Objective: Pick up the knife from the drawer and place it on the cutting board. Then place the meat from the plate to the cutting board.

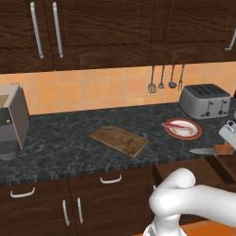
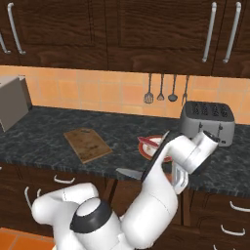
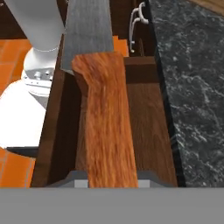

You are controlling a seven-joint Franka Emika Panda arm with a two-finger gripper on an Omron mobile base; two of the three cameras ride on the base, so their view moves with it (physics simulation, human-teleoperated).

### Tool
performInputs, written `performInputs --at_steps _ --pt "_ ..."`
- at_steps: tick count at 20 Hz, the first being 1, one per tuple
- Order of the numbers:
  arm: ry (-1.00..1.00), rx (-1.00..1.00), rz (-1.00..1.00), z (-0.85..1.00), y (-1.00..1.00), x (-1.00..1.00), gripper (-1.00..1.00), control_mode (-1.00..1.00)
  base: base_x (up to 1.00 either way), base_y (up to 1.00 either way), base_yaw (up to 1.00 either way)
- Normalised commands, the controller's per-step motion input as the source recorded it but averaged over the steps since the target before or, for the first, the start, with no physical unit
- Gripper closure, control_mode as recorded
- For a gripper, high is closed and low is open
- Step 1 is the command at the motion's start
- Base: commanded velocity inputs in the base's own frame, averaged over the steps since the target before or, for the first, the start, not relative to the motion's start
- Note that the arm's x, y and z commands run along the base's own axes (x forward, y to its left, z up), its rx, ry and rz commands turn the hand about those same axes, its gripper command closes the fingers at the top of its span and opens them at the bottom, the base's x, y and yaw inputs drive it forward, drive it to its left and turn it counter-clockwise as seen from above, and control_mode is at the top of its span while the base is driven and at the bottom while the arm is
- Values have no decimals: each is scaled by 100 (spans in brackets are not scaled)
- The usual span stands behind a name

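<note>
Orange-red wood runs straight up the hand view: that's the handle of the knife, pinched between the two fingertips, the grey blade pointing away from the camera. The gripper is clenched on that handle, and in the left base view the knife hangs level at the far right, just off the front edge of the dark speckled counter. Below it sits the drawer, pulled out, its brown floor and darker side walls showing under the handle. From the right base view only the blade tip pokes out past the white arm, so the grip itself is hard to read there.

Up on the counter, the cutting board lies bare and angled, well apart from the knife. Just right of it the plate with the red rim carries the meat, a reddish slab lying across it. A silver toaster stands behind the plate.
</note>
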Motion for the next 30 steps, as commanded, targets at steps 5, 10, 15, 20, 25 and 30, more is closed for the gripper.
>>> performInputs --at_steps 5,10,15,20,25,30 --pt "21 1 -6 94 84 51 100 -100 0 0 0" --pt "26 0 -6 54 100 84 100 -100 0 0 0" --pt "5 -20 -24 12 100 57 100 -100 0 0 0" --pt "0 -29 -34 -6 100 16 100 -100 0 0 0" --pt "-9 -25 -40 -22 100 0 100 -100 0 0 0" --pt "-10 -16 -54 -29 88 0 100 -100 0 0 0"
